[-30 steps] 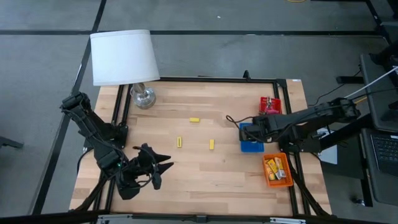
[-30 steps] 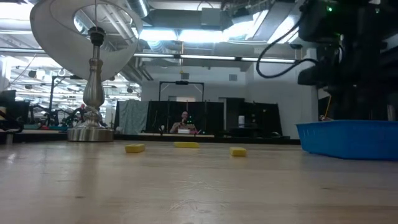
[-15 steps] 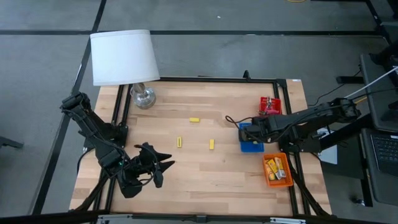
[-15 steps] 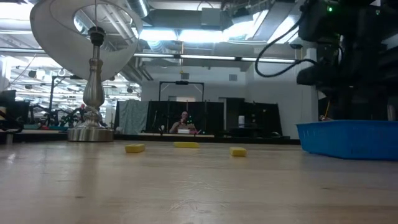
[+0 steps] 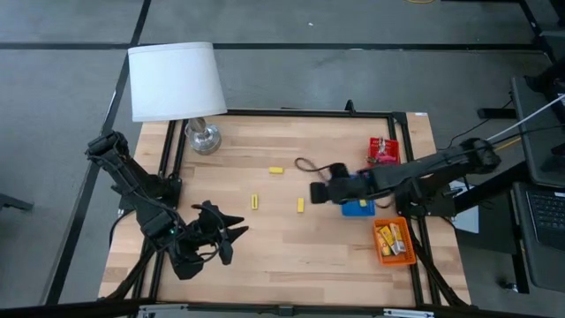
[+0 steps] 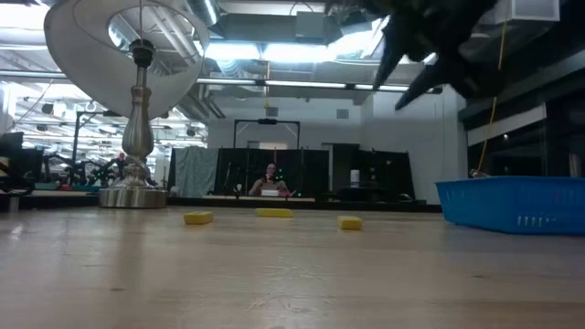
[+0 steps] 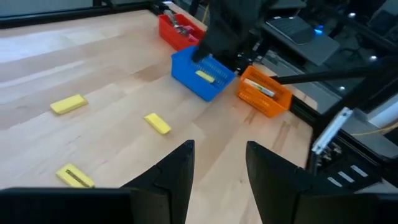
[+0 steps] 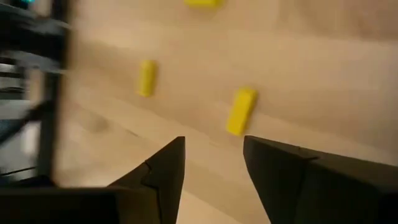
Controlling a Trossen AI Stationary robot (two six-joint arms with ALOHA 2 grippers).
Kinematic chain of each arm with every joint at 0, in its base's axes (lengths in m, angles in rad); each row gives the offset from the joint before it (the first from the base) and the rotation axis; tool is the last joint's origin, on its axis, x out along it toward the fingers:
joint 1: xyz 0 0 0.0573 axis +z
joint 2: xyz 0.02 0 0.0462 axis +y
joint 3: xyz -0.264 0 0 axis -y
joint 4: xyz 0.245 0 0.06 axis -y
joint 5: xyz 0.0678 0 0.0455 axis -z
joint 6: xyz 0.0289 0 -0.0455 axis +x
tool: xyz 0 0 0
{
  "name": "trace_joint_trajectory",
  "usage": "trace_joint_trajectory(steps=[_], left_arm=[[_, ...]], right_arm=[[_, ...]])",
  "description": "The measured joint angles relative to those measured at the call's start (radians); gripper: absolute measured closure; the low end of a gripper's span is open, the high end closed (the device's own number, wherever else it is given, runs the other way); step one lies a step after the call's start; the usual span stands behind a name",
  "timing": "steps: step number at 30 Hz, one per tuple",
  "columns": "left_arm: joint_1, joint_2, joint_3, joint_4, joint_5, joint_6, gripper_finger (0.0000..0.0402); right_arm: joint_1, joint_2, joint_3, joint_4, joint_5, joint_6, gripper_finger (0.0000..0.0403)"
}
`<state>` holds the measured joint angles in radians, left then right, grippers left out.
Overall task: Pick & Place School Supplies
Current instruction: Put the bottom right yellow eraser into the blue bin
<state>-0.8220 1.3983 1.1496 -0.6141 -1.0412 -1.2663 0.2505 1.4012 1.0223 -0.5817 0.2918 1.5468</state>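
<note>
Three small yellow oblong pieces lie flat on the wooden table [image 5: 265, 256]: one [image 5: 276, 170] toward the far side, one [image 5: 254, 201] left of the middle, one [image 5: 300, 205] beside it. My right gripper [image 5: 312, 193] hovers open just right of that last piece [image 8: 240, 111], above the table; in its wrist view the fingers [image 8: 212, 149] stand apart with nothing between them. A fourth yellow piece [image 7: 205, 76] lies in the blue tray [image 5: 357, 208]. My left gripper [image 5: 240, 230] waits open near the table's near-left corner, with its fingers [image 7: 221, 152] empty.
A red tray [image 5: 382, 150] with red-handled tools stands at the right edge, beyond the blue tray. An orange tray [image 5: 393, 243] with yellow printed packs sits nearer. A white-shaded lamp [image 5: 175, 81] on a silver base [image 5: 204, 138] occupies the far-left corner. A person [image 6: 271, 175] sits far behind the table.
My right gripper has left the spot over the blue tray and swung toward the table's left, now reaching out over the middle beside the nearest yellow piece. The left arm and the pieces on the table have stayed put.
</note>
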Motion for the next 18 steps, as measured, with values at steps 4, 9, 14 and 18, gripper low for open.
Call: trace_joint_trajectory(steps=[4,9,14,18], left_arm=[[0.033,0.0,0.0,-0.065,0.043,-0.069,0.0261],[0.065,0.0,0.0,-0.101,0.134,-0.115,0.0261],[0.045,0.0,0.0,-0.097,0.154,-0.111,0.0261],[0.017,0.0,0.0,-0.097,0.151,-0.109,0.0261]], right_arm=[[-0.021,0.191,0.071,-0.024,-0.132,0.035,0.0238],[-0.047,0.413,0.183,-0.06,-0.218,0.031,0.0238],[-0.077,0.542,0.309,-0.189,-0.248,-0.028,0.0238],[-0.111,0.594,0.38,-0.191,-0.233,-0.035,0.0238]])
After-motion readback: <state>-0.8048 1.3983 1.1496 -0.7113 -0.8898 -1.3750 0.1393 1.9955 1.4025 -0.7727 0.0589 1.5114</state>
